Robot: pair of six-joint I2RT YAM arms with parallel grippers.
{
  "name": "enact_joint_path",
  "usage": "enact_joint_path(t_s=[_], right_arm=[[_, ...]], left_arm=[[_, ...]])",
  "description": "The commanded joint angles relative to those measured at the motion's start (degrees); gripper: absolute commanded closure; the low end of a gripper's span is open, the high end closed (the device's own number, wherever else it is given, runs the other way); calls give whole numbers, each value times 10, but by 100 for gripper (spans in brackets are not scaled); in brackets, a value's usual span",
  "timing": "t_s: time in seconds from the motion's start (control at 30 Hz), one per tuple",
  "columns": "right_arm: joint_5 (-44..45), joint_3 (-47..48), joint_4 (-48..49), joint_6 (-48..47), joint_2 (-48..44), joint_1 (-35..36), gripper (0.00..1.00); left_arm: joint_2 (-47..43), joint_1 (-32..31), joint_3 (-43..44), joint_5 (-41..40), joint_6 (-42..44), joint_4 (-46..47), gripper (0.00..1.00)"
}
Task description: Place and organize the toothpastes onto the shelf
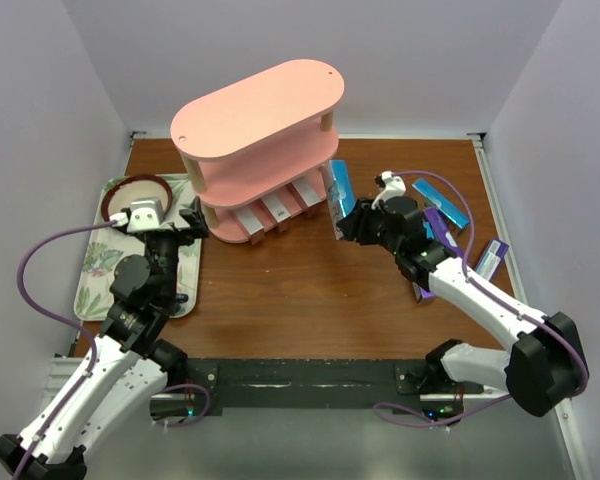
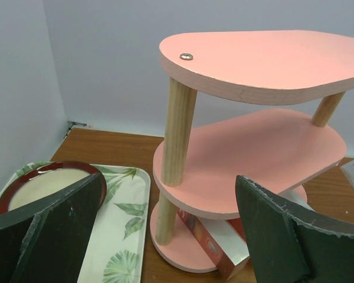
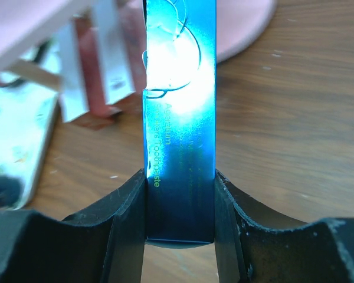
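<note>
The pink three-tier shelf (image 1: 260,110) stands at the back centre. Three red-and-white toothpaste boxes (image 1: 277,210) lie side by side on its bottom tier. My right gripper (image 1: 352,222) is shut on a blue toothpaste box (image 1: 340,200), held on end just right of the shelf; in the right wrist view the box (image 3: 180,118) sits between both fingers of the gripper (image 3: 180,194). My left gripper (image 1: 192,218) is open and empty at the shelf's left end. The left wrist view shows the shelf (image 2: 265,147) and one red box (image 2: 224,247) ahead of the open gripper (image 2: 170,183).
A floral tray (image 1: 95,270) with a red-rimmed bowl (image 1: 137,197) lies at the left, beside my left arm. A blue box (image 1: 442,203) and purple boxes (image 1: 490,258) lie on the table at the right, behind my right arm. Walls close in on three sides.
</note>
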Motion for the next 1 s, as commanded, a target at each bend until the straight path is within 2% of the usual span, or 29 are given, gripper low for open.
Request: enact_joint_path(t_s=[0.0, 0.2, 0.33, 0.47, 0.67, 0.97], right_arm=[[-96, 73, 32, 36, 1, -3, 71], [-172, 129, 59, 83, 29, -3, 69], [-230, 163, 98, 132, 87, -2, 68], [-248, 198, 165, 194, 140, 13, 68], [-259, 265, 208, 258, 230, 47, 66], [-277, 319, 246, 327, 313, 82, 64]], left_arm=[[-1, 5, 24, 13, -12, 14, 0], [2, 8, 26, 19, -14, 13, 0], [3, 12, 26, 26, -15, 13, 0], [2, 14, 25, 26, -16, 13, 0], [2, 18, 25, 32, -20, 13, 0], [0, 24, 25, 39, -22, 13, 0]])
